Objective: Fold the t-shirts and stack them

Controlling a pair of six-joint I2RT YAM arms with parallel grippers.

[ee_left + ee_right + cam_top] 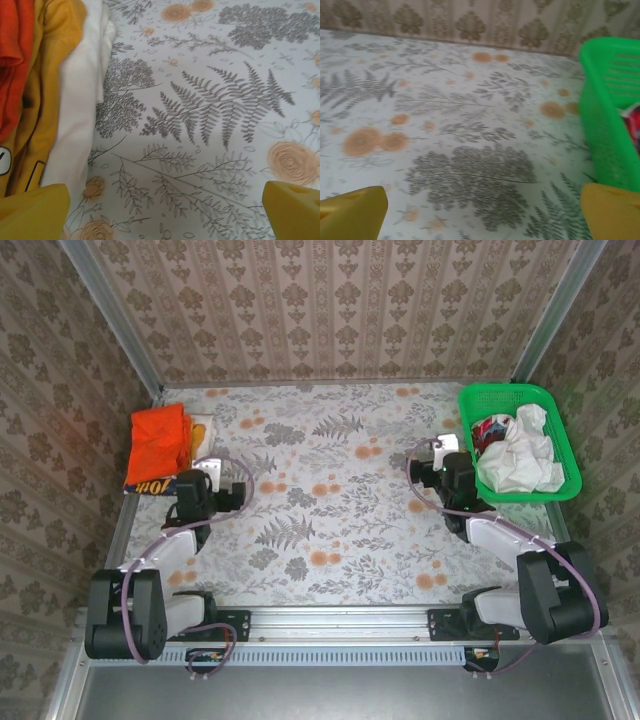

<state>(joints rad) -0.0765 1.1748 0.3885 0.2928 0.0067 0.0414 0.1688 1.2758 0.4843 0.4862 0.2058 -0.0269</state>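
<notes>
The right gripper [482,212], fingers wide apart and empty, hangs low over the table and points away from the bases. Just to its right stands the green basket [605,110], its long side running near to far, with crumpled white t-shirts [522,452] inside. This arm is the nearer one. The left gripper [165,212], also wide apart, is beside the folded stack [160,440] at the far left.

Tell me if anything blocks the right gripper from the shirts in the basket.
The green basket's side wall stands between the open right gripper and the white shirts piled inside. From above, nothing visible covers them.
</notes>
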